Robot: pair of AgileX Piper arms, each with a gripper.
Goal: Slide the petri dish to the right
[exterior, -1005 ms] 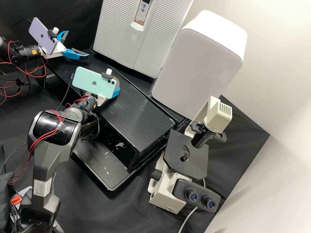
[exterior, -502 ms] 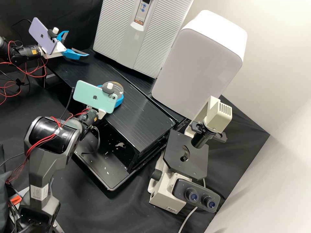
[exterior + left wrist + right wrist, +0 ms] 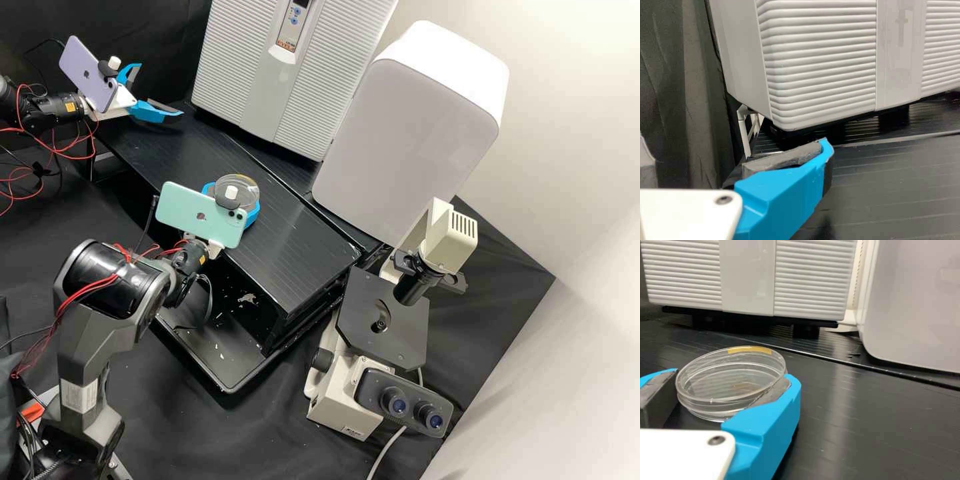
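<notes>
In the high view, the petri dish [image 3: 239,187] is seen on the black ribbed platform [image 3: 293,240], clasped by the right gripper [image 3: 233,199]. The left gripper [image 3: 161,89] is held spread apart near the white ribbed unit [image 3: 267,73].

In the left wrist view, one blue finger [image 3: 785,195] is shown just above the platform.

In the right wrist view, the petri dish [image 3: 730,380] is pressed between the grey pads [image 3: 776,389], well apart from the white housing [image 3: 910,305].

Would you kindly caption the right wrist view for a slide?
Right end effector grips a clear petri dish between blue fingers on a black platform.
</notes>
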